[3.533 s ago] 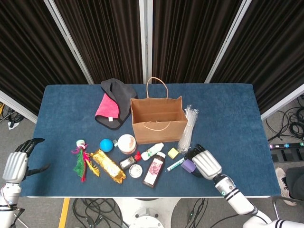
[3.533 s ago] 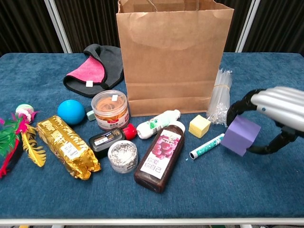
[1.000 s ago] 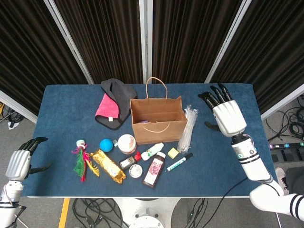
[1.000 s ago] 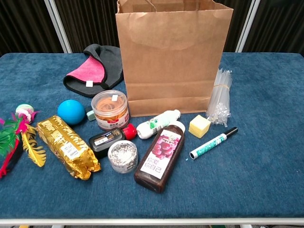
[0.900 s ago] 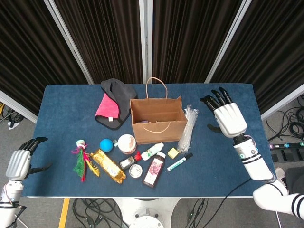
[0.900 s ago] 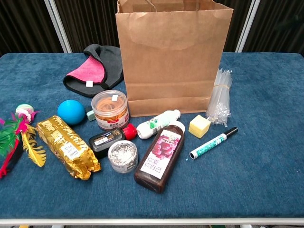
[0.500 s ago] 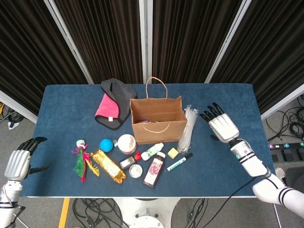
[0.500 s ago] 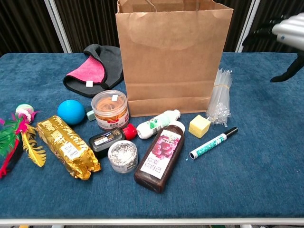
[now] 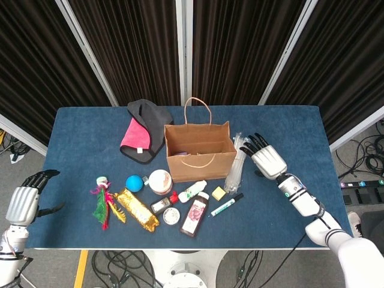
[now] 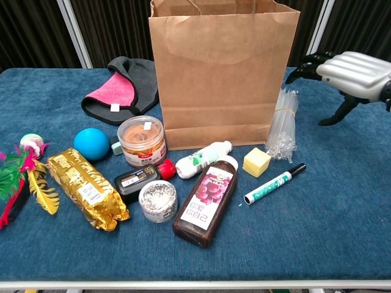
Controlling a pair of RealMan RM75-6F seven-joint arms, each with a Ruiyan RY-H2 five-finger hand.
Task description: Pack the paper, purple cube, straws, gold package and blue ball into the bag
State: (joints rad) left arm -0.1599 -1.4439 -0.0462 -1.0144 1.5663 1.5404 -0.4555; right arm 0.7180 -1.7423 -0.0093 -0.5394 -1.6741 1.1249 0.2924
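- The straws [image 10: 283, 124] are lying bundled on the table [image 9: 288, 129] against the bag [image 9: 198, 150], just under the fingertips of the right hand [image 9: 264, 159].
- The right hand is being held empty above them, fingers spread.
- The gold package [image 10: 85, 187] and the blue ball [image 10: 91, 143] are lying well to that hand's left, beyond the bag.
- The left hand [image 9: 24, 201] is being held off the table's edge, empty, fingers loosely apart.

The right hand [image 9: 267, 161], fingers [image 9: 251, 144] spread and empty, hovers beside the straws [image 9: 237, 162] right of the bag [image 9: 198, 157].
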